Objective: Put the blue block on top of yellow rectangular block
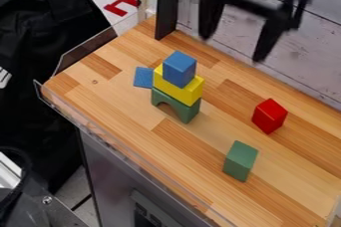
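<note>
My gripper (233, 39) hangs at the top of the camera view, open, its two fingers spread wide with nothing between them. Below it and to the left, apart from it, stands a small stack. The blue block (179, 68) rests on top of the yellow rectangular block (178, 89), toward that block's upper-left part. Under the yellow block is a green arch block (175, 105) standing on the wooden surface.
A flat blue piece (143, 77) lies just left of the stack. A red block (269, 116) is at the right, and a green block (240, 161) nearer the front. The wooden counter (133, 116) has a clear rim along its front-left edge; a wall runs behind.
</note>
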Action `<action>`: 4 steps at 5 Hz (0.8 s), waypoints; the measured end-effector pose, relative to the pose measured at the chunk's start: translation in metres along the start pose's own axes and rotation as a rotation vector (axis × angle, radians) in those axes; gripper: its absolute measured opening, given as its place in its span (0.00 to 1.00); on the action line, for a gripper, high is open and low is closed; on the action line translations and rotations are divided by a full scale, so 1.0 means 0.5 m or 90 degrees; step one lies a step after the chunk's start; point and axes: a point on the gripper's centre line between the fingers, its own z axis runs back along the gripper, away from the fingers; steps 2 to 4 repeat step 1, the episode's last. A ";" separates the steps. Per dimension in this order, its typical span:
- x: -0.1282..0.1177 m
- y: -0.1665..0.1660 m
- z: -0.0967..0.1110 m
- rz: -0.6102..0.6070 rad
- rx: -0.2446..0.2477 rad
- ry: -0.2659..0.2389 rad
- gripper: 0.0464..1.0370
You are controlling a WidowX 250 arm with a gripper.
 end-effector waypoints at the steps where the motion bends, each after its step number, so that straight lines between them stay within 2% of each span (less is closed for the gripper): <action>1: -0.012 -0.011 -0.039 0.007 -0.024 0.025 0.96; 4: -0.012 -0.011 -0.039 0.007 -0.024 0.025 0.96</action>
